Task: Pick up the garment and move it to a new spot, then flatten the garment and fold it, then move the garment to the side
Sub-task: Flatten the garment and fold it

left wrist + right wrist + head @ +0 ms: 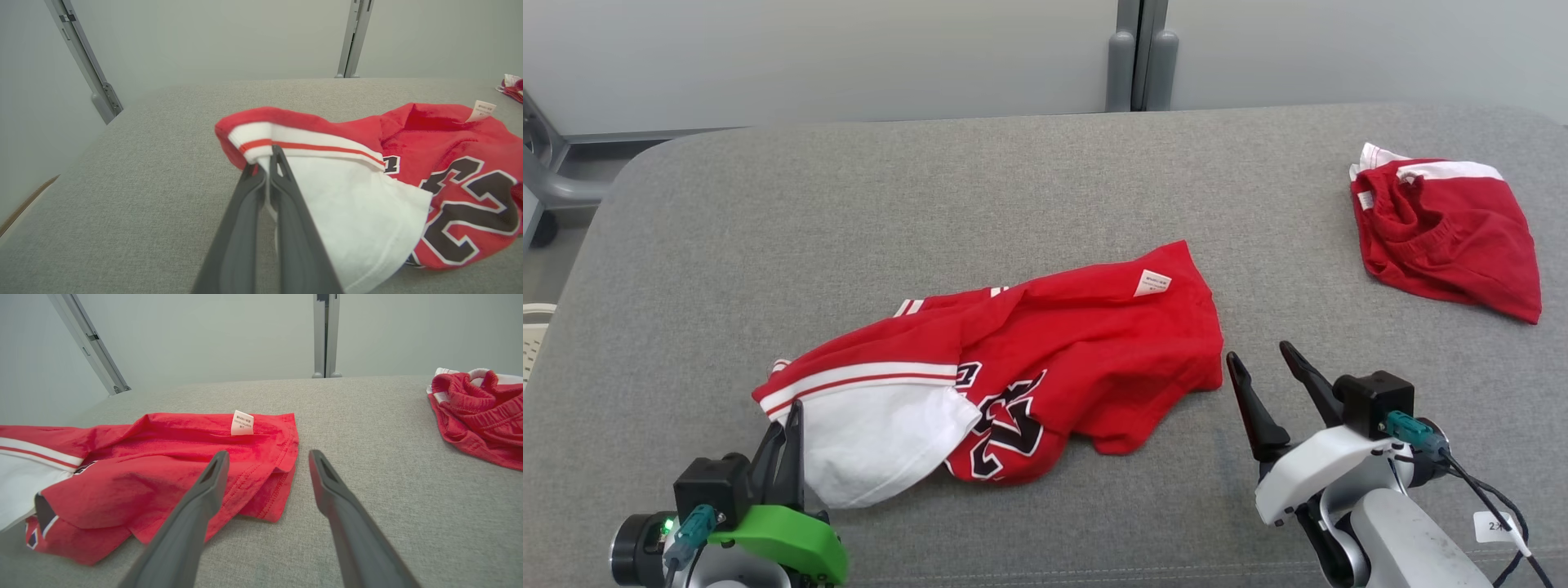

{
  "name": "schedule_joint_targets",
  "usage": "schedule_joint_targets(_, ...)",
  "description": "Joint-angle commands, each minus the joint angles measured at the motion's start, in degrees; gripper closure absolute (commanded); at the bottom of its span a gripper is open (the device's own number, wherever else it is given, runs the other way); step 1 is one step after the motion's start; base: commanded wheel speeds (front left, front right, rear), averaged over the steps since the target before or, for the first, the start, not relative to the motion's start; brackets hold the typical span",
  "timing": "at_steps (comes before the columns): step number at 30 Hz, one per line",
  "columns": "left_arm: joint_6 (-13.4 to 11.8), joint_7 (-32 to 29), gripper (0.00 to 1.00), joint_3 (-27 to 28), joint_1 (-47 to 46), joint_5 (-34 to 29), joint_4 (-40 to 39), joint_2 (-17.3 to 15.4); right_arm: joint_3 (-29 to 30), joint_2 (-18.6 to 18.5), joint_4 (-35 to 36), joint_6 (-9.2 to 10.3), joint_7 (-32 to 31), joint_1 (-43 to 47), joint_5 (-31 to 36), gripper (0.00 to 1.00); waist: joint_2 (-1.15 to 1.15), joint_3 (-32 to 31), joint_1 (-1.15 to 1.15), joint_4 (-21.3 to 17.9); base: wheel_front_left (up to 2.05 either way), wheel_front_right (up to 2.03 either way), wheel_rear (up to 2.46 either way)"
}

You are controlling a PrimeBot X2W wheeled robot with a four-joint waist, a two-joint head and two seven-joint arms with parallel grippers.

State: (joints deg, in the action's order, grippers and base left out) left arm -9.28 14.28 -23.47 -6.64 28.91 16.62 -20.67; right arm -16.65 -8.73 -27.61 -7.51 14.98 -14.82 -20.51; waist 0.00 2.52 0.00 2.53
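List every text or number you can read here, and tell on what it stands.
"2": black digit on the red jersey; further digits folded, unreadable.
White label on the jersey: print too small to read.
"2": white tag on the right arm's cable; the rest blurred.

Black digit 2 point(466, 216) on red jersey point(1094, 343), tag point(1152, 283) print illegible

Open grey cushion point(1013, 180) stretches behind and left of the crumpled red jersey point(1094, 343); a second red garment point(1445, 237) blocks the far right corner, with bare cushion between them.
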Motion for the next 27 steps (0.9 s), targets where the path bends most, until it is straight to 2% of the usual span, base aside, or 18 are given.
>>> schedule_joint_targets(1, 0.3, 0.5, 1.0, 0.0, 0.0, 0.0, 0.1, 0.2, 0.0, -0.4, -0.2, 0.04, 0.2, -0.5, -0.1, 0.0, 0.0, 0.1, 0.0, 0.0, 0.0, 0.0, 0.0)
schedule_joint_targets(12, 3.3, 0.3, 1.0, -1.3, -5.8, -1.7, -2.0, 0.2, -0.2, -0.1, -0.3, 0.04, 0.0, -1.5, 0.1, 0.0, 0.0, 1.3, 0.0, -2.5, 0.0, 0.0, 0.0)
schedule_joint_targets(23, 10.6, -3.8, 1.0, -3.2, -18.5, -1.7, 2.4, -1.9, -0.3, 0.2, -0.7, 0.05, 0.2, -3.2, -0.5, 0.0, 0.0, 3.4, 0.0, -7.1, 0.0, 0.0, 0.0)
schedule_joint_targets(27, 12.5, -4.8, 1.0, -3.6, -22.5, -1.9, 5.0, -2.5, -0.5, 0.4, -0.9, 0.04, 0.2, -3.5, -0.5, 0.0, 0.0, 3.9, 0.0, -8.6, 0.0, 0.0, 0.0)
